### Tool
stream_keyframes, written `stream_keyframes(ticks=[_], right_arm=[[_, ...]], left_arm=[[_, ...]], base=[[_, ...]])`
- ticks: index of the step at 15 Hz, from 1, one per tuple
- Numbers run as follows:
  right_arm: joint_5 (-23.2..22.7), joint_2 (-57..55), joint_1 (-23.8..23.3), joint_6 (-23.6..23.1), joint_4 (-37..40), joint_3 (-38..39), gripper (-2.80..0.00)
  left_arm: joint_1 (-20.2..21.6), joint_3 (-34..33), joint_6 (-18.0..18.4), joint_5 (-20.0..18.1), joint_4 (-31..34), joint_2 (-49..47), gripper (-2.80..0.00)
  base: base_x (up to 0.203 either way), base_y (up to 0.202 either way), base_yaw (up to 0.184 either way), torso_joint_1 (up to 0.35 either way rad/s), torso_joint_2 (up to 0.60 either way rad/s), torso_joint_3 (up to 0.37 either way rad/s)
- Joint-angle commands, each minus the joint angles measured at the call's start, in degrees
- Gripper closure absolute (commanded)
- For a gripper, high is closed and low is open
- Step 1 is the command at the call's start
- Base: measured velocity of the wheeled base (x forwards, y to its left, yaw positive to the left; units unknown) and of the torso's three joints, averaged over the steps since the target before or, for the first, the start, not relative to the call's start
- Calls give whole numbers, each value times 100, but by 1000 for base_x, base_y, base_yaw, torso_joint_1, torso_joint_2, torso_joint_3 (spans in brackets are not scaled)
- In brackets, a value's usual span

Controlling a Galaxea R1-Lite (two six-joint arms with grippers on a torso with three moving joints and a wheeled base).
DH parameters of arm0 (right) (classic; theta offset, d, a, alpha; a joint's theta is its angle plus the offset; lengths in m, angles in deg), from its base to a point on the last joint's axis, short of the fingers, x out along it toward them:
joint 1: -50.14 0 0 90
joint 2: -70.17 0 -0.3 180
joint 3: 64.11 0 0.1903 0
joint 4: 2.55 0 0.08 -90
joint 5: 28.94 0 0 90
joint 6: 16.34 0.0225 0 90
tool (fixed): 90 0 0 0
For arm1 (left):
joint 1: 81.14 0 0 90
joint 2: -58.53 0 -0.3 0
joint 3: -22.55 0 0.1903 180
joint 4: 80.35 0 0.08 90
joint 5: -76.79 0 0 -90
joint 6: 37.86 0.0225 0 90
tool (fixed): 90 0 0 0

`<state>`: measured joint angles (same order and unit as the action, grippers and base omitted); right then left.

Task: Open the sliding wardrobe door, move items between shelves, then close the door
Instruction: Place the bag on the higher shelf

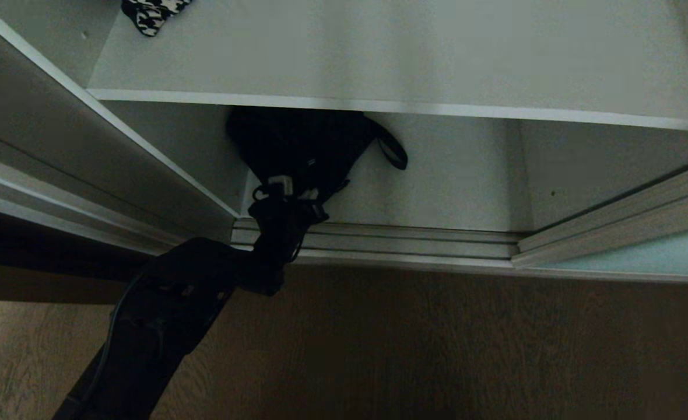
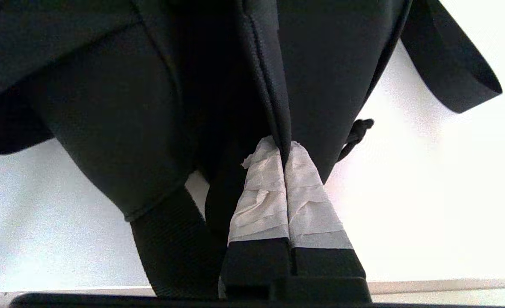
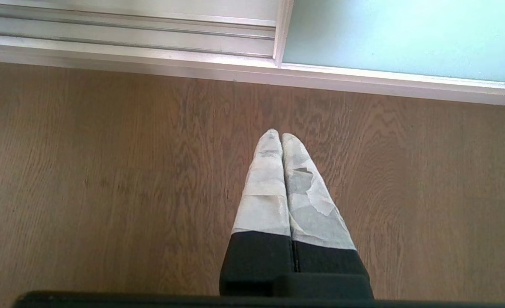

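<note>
Black bag (image 1: 297, 146) sits on the lower shelf (image 1: 437, 186) of the wardrobe, tucked under the front edge of the upper shelf (image 1: 390, 58), about 11 o'clock from the centre of the head view. Its strap loop (image 1: 393, 149) sticks out at the bag's 3 o'clock.

Left gripper (image 2: 286, 147) is at the bag's near edge, roughly its 6 o'clock in the head view. Jaws pinched together on a seam fold of the bag fabric; the taped fingertips (image 2: 263, 184) have the black cloth squeezed between them. A wide webbing strap (image 2: 171, 244) hangs just beside the fingers, and the bag rests on the pale shelf board.

Houndstooth piece (image 1: 151, 14) lies on the upper shelf, far at 11 o'clock, well apart from the bag.

Right gripper (image 3: 281, 136) hangs over the wood floor (image 3: 107, 171), jaws closed on nothing, fingertips touching.

Sliding door (image 1: 641, 256), pale teal glass, is pushed to the right at 3 o'clock of the opening, leaving the shelves exposed. Silver floor track (image 1: 408, 245) runs along the wardrobe's front, between the lower shelf and the brown wood floor.
</note>
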<state>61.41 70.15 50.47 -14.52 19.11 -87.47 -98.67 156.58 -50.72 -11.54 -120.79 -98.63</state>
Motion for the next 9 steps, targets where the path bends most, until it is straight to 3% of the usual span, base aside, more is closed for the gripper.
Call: stream_keyframes(ticks=[1,6,9], right_arm=[[0,14,2,-2,-5,0,0],[0,12,2,3,-5,0,0],[0,11,2,3,-5,0,0]], left_arm=[[4,-1,-26,-9,-35,34,0],[-1,-228,-184,119,7,586,0],[-48,-1245,-408,146,149,1225,0]], base=[[0,0,0,0,0,0],[0,0,0,0,0,0],[0,0,0,0,0,0]])
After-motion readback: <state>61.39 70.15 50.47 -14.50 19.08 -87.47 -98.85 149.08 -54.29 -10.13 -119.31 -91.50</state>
